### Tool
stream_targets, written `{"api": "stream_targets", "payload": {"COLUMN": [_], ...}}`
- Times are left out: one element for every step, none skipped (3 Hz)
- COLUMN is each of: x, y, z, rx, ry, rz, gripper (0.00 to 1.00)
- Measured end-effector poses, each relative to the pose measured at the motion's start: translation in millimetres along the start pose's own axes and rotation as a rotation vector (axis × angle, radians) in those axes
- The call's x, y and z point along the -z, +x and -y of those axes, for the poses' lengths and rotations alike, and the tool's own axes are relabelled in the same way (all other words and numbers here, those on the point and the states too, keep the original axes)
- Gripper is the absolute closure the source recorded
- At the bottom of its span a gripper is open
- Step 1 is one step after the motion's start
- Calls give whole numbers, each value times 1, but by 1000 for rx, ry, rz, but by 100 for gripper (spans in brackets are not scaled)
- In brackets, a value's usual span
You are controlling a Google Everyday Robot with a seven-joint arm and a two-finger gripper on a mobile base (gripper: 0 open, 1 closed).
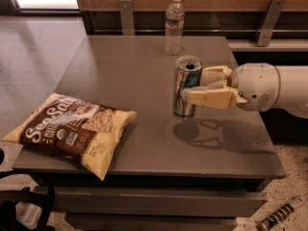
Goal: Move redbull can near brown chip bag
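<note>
The can (186, 86) hangs upright just above the table (130, 71), right of centre, clamped across its middle by the gripper (193, 85), whose two cream fingers press on opposite sides of it. The bag (72, 131) lies well apart at the front left corner, one end jutting past the edge.

The risks look plain enough. A smooth metal cylinder held by two narrow fingers may slip or twist if the carry is jerky. Its top shows a dark opening, so any tilt could spill whatever is inside. Set down too low or too fast, it could catch the tabletop and topple. Brought in too close, it could shove the overhanging bag off the corner.

The can is slim and glossy, with blue and silver panels that catch the light. The bag is a soft, crinkled pillow, dark brown with white lettering and pale yellow edges; it would give under a nudge. The table is flat, grey and faintly reflective, carrying the gripper's shadow (207, 134). A clear ribbed plastic bottle (174, 25) stands at the back edge, beyond the can. The arm (269, 85) is a rounded white shell reaching in from the right.
</note>
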State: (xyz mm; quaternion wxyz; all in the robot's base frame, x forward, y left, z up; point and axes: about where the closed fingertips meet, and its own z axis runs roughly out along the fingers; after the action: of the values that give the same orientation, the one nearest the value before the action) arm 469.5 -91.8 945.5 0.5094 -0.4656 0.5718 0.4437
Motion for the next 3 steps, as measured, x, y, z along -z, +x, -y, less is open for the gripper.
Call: {"api": "stream_targets", "payload": {"x": [-15,-27,-44], "y": [18,42,69], "z": [-22,-34,-40], "rx": [-19,-3,16], "ry": [-41,-28,-7], "rz": [2,-27,-22], "gripper": [100,100,100]}}
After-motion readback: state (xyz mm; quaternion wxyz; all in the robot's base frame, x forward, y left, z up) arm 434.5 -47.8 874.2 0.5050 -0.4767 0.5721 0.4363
